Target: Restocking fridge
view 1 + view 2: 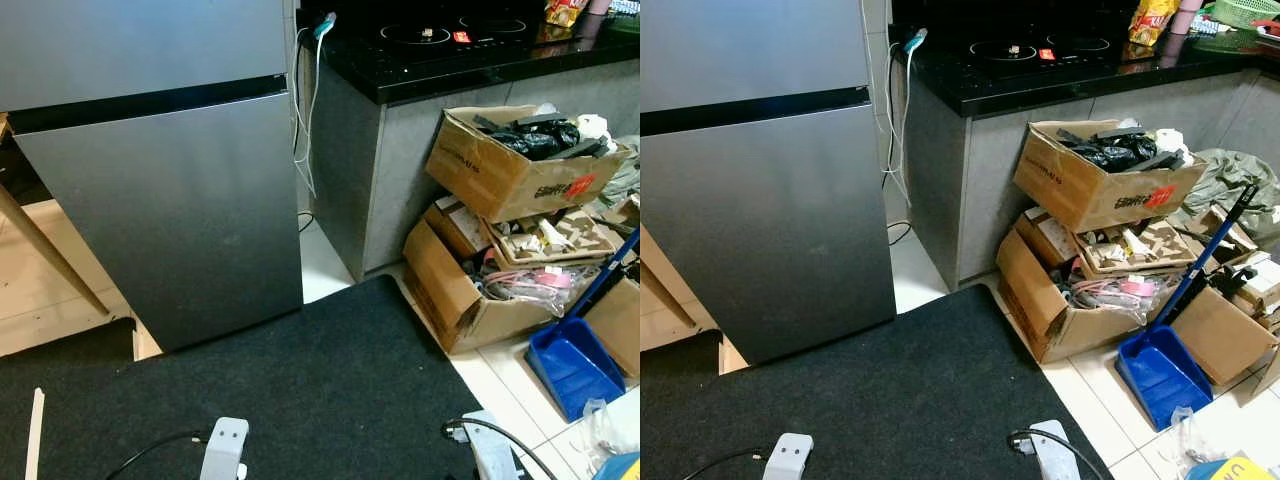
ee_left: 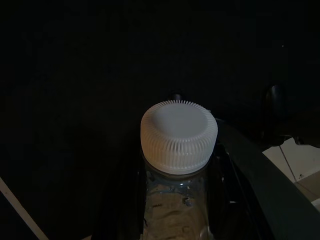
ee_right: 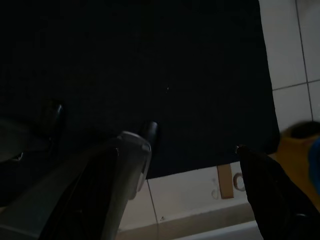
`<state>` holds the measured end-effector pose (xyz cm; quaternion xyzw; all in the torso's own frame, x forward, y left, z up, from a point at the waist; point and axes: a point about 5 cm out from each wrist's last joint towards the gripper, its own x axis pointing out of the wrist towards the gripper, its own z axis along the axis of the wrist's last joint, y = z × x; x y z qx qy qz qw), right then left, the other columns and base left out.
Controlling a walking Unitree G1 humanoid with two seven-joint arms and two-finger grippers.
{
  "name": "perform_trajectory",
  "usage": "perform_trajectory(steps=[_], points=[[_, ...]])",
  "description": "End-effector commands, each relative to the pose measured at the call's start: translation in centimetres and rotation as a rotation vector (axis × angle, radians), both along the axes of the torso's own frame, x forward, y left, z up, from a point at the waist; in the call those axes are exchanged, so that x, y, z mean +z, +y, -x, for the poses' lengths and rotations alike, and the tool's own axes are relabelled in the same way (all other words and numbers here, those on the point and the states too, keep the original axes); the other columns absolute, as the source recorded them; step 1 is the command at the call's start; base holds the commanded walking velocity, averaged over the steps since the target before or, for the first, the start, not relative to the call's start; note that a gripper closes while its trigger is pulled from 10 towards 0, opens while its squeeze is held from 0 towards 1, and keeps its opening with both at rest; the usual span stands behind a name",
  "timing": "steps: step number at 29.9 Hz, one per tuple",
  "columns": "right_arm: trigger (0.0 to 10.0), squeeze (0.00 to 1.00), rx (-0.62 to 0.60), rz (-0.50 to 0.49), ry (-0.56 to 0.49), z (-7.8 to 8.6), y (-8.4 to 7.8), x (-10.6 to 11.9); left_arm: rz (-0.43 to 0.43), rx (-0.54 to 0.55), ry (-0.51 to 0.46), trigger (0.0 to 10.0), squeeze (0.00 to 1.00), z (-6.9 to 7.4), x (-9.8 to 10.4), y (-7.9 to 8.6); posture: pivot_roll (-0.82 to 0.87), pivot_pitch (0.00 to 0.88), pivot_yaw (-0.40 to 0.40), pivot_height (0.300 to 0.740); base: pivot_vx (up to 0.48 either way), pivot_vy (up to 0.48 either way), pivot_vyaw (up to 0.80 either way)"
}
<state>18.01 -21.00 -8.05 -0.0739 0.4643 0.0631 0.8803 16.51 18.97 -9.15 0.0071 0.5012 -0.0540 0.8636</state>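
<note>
**Op A:** From the head camera I'm facing the fridge (image 1: 170, 190): flat, brushed grey metal, both doors shut, with a dark seam between them. There's no handle I can see, so my worry is the fingers slipping off that smooth edge. The black mat (image 1: 300, 390) underfoot looks coarse and grippy. To my right are sagging cardboard boxes (image 1: 500, 210) and a blue plastic dustpan (image 1: 572, 365), and beside the fridge loose white cables (image 1: 303, 120) hang off the glossy black counter (image 1: 470, 50). A wide swing could snag them.

**Op B:** And the left wrist?

**Op A:** It's dark, but I see the left gripper (image 2: 175, 200) with its fingers clamped on a clear bottle (image 2: 176, 210), just under its ribbed white cap (image 2: 178, 135). The plastic looks thin, so squeezing may buckle it, and it's still outside the fridge.

**Op B:** Right wrist?

**Op A:** The right gripper (image 3: 190, 165) hangs over the mat's edge and pale tiles (image 3: 195, 192), fingers spread apart and empty. That hand must open the door; bumping the bottle then is my risk.
</note>
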Motion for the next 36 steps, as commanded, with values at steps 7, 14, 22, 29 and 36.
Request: perform_trajectory(steps=[7, 14, 22, 29, 36], points=[[10.0, 0.0, -0.007, -0.006, 0.011, 0.7, 0.2, -0.3, -0.008, -0.032, -0.016, 10.0, 0.0, -1.1, 0.5, 0.3, -0.15, 0.092, -0.024, 0.74, 0.0, 0.0, 0.0], [10.0, 0.0, -0.014, -0.006, 0.004, 0.5, 0.2, -0.3, 0.008, -0.038, -0.023, 10.0, 0.0, -1.3, 0.5, -0.4, -0.15, 0.087, -0.018, 0.74, 0.0, 0.0, 0.0], [10.0, 0.0, -0.028, -0.012, 0.003, 0.6, 0.2, -0.3, 0.025, -0.065, -0.02, 10.0, 0.0, -1.3, 0.4, -1.2, -0.15, 0.086, -0.016, 0.74, 0.0, 0.0, 0.0], [10.0, 0.0, -0.038, -0.016, 0.008, 0.8, 0.3, -0.4, 0.035, -0.093, -0.049, 10.0, 0.0, -2.5, 0.9, -1.9, -0.14, 0.085, -0.01, 0.74, 0.0, 0.0, 0.0], [10.0, 0.0, -0.036, -0.017, 0.006, 0.8, 0.3, -0.4, 0.042, -0.106, -0.047, 10.0, 0.0, -2.4, 0.9, -2.3, -0.14, 0.087, -0.009, 0.74, 0.0, 0.0, 0.0]])
